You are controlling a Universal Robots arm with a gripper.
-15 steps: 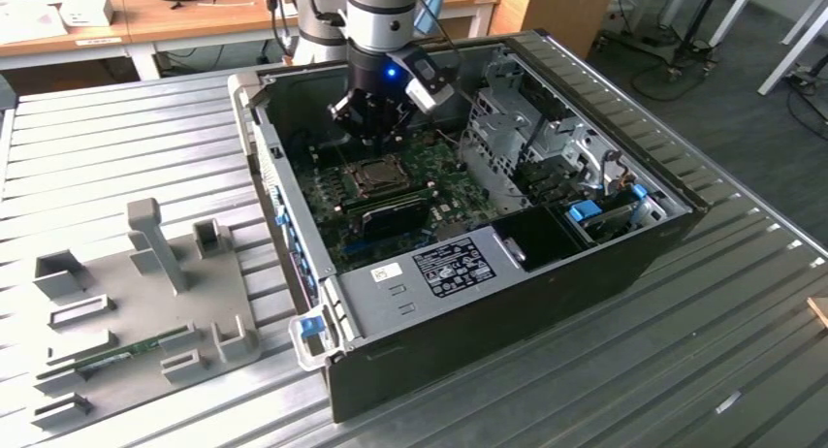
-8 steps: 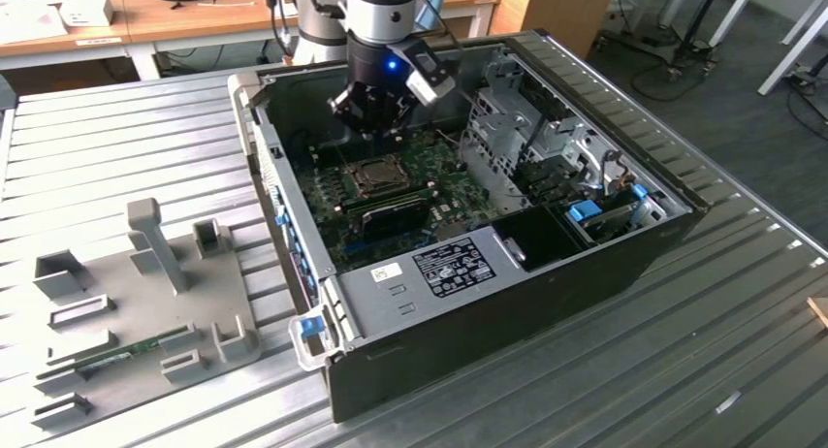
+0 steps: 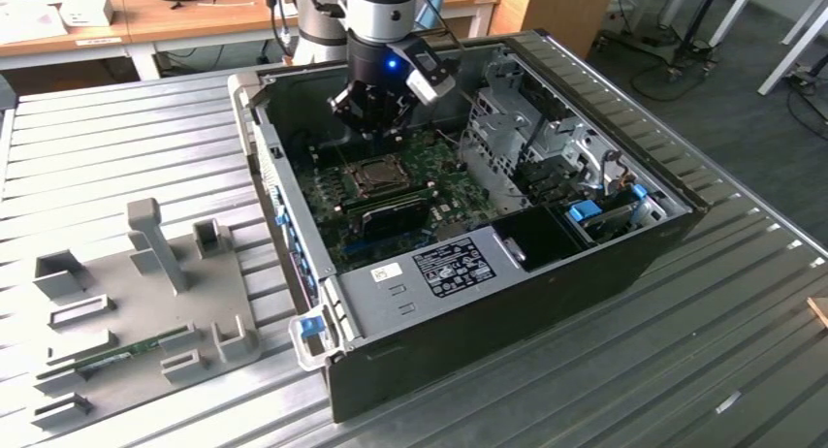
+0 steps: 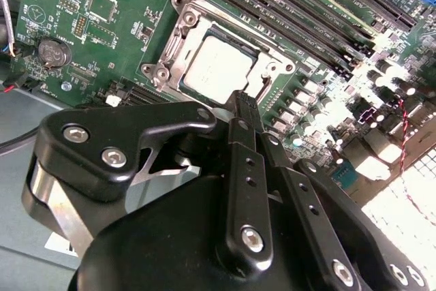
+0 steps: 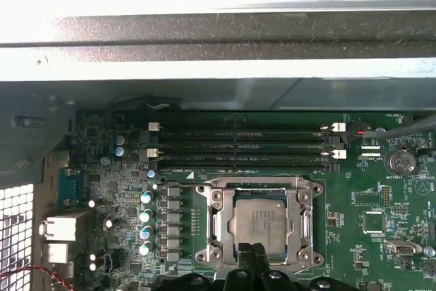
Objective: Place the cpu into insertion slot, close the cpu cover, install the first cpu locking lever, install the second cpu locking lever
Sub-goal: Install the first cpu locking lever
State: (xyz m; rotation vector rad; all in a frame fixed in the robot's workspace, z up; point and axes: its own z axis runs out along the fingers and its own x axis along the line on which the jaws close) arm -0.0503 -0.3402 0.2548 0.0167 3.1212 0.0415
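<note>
Though my claw (image 4: 245, 100), closed on nothing, hides the slot's (image 5: 206, 236) near edge, the cpu (image 5: 262, 219) lies seated inside, cover (image 5: 226, 217) down around it; levers indistinct.

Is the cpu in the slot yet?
Yes, the cpu lies flat inside the slot, ringed by its silvery frame.

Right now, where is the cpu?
The cpu sits in the insertion slot, framed by the cpu cover, beside the long memory slots in both wrist views; the gripper hangs near one edge.
</note>
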